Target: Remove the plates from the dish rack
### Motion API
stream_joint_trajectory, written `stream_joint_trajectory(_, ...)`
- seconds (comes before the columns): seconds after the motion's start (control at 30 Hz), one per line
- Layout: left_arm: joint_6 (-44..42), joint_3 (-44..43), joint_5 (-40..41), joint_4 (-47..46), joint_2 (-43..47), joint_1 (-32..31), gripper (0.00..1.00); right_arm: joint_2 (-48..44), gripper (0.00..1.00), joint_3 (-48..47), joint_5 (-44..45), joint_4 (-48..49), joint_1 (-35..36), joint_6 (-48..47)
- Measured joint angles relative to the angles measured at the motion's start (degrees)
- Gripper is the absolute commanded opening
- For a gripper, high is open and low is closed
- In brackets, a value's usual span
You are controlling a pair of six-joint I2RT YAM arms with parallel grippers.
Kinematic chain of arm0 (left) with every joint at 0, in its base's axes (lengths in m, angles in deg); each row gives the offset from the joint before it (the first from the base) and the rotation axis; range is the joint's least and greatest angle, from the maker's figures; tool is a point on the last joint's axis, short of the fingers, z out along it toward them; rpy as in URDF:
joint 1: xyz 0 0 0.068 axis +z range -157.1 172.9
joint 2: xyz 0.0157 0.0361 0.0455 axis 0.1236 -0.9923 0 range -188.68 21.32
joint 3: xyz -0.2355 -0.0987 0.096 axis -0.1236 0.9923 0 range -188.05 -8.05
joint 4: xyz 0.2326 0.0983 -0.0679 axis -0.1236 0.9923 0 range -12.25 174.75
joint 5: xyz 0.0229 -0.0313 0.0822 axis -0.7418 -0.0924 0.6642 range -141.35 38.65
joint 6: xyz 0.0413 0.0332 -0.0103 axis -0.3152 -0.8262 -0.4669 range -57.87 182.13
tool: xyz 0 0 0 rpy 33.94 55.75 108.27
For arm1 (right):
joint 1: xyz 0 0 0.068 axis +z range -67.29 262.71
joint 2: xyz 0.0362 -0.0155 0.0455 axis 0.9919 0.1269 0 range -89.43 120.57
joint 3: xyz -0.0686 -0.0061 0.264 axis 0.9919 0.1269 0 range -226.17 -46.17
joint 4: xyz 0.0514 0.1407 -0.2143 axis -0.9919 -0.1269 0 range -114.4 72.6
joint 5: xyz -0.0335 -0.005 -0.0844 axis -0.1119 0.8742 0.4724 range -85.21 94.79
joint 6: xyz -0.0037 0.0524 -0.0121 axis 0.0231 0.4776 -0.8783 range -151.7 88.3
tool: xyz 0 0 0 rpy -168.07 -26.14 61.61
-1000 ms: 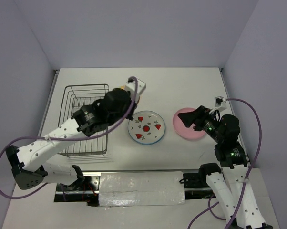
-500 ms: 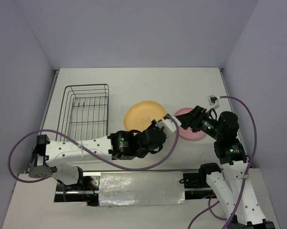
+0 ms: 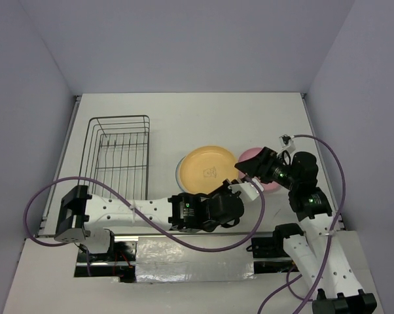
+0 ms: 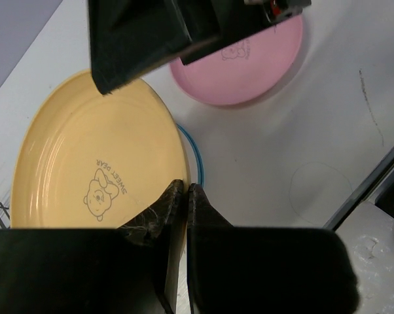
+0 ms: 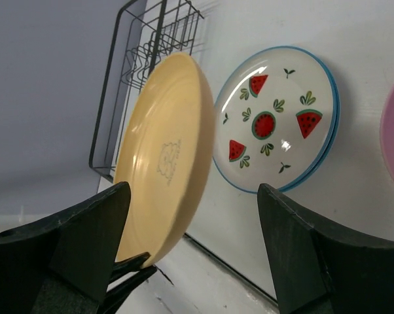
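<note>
Plates are all out of the dark wire dish rack [image 3: 118, 118]. In the last second my left claw [image 4: 182, 190], clamped on the round tan-yellow plate's [image 3: 209, 169] rim, swings it across, tilted above the white watermelon-print plate [image 5: 269, 124] on the bench [image 3: 249, 118]. My right claw [image 5: 192, 222] gapes empty beside the round pink plate [image 4: 249, 72]. The handover to my right claw comes next, before the set-down, I reckon.

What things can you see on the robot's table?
dish rack: one, dark wire, left side of the table
yellow plate: one, tan-yellow, held tilted over the watermelon plate
watermelon plate: one, white with red slices and a blue rim, flat in the middle
pink plate: one, pink, flat on the right
table: one, white
silvery sheet: one, near edge between the arm bases
left gripper: black, shut on the yellow plate's rim
right gripper: black, open, by the pink plate
</note>
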Motion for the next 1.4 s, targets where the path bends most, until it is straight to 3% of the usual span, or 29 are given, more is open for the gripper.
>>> stream_joint_trajectory(0.33, -2.03, -0.90, 0.61, -2.75, -2.91, -1.14, 0.00, 3.87, 0.77, 4.26, 1.95, 3.67, 5.40, 0.52)
stream_joint_trajectory(0.4, -2.91, -0.90, 0.66, -3.34, -3.56, -1.64, 0.00, 4.37, 0.65, 4.33, 2.71, 4.50, 6.38, 0.66)
stream_joint_trajectory(0.5, -3.39, -0.90, 0.90, -4.35, -3.80, -2.36, 0.00, 4.98, 0.32, 4.61, 3.69, 5.57, 6.93, 0.83)
stream_joint_trajectory(0.53, -3.87, -0.90, 1.22, -4.66, -3.80, -2.58, 0.01, 5.38, 0.09, 4.66, 4.31, 5.90, 6.95, 0.85)
stream_joint_trajectory(0.57, -4.07, -0.90, 1.40, -4.83, -3.80, -2.71, 0.05, 5.77, 0.01, 4.68, 4.74, 6.16, 6.93, 0.85)
stream_joint_trajectory(0.6, -4.22, -0.85, 1.51, -4.83, -4.00, -2.82, 0.09, 6.29, 0.00, 4.66, 4.50, 7.17, 6.93, 2.49)
stream_joint_trajectory(0.7, -4.44, -0.85, 2.71, -4.55, -4.28, -2.84, 0.40, 8.04, 0.00, 4.55, 5.14, 7.98, 7.23, 2.91)
stream_joint_trajectory(0.73, -4.66, -0.85, 3.13, -4.33, -4.28, -2.78, 0.58, 8.79, 0.00, 4.55, 5.42, 8.26, 7.30, 2.73)
stream_joint_trajectory(0.87, -4.13, -0.22, 4.22, -3.65, -2.80, -2.84, 0.85, 13.53, 0.00, 4.20, 8.04, 8.35, 6.97, 1.70)
stream_joint_trajectory(0.9, -4.11, 0.13, 4.37, -3.23, -2.08, -2.84, 0.97, 14.80, 0.00, 3.65, 8.70, 7.89, 6.62, 1.31)
stream_joint_trajectory(1.17, 0.37, 9.66, 4.90, -2.25, 10.82, -1.03, 0.99, 20.55, 0.00, -4.42, 13.97, 5.38, -5.25, -2.64)
stream_joint_trajectory(1.4, 3.34, 27.54, -4.20, -7.15, 29.68, 12.68, 0.99, 23.32, 0.00, -4.70, 17.97, 4.81, -15.34, -3.65)
